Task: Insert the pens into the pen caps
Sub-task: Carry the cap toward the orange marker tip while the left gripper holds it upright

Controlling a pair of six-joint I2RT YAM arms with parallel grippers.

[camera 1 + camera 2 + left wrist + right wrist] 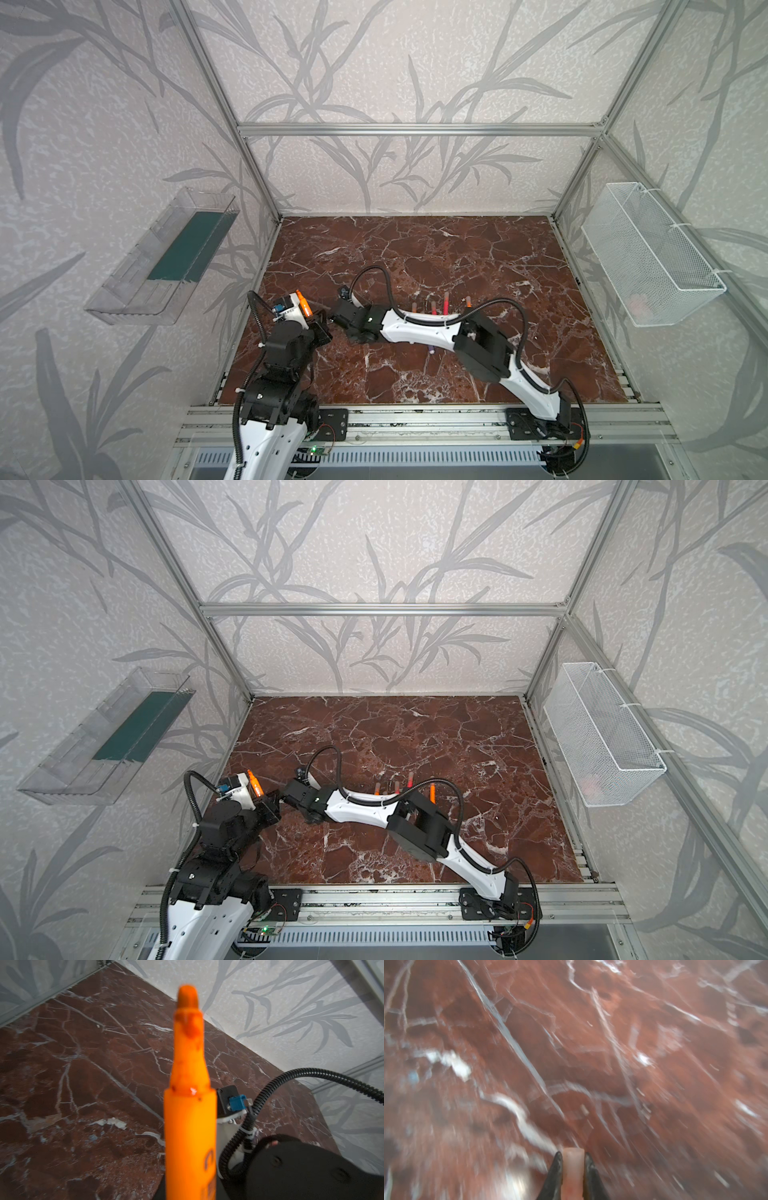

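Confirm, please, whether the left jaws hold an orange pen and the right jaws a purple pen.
Not quite: the right wrist view shows the right gripper holding a pale pink pen cap in its jaws, not a purple pen.

Right wrist view: tabletop (571, 1043) smeared by motion blur. Cap (573, 1167) and fingers (555, 1169) are cut off at the picture's edge.
Left wrist view: orange pen (190, 1126) is out of focus, its lower end cut off and its grip unseen.
Both top views: right arm (415, 328) hides the near ends of the row of pens (446, 303) behind it.
In a top view, purple pen (431, 350) shows only a tip under the arm.
Pinkish item (638, 306) in basket (685, 266), right of the arm, is too small to identify.
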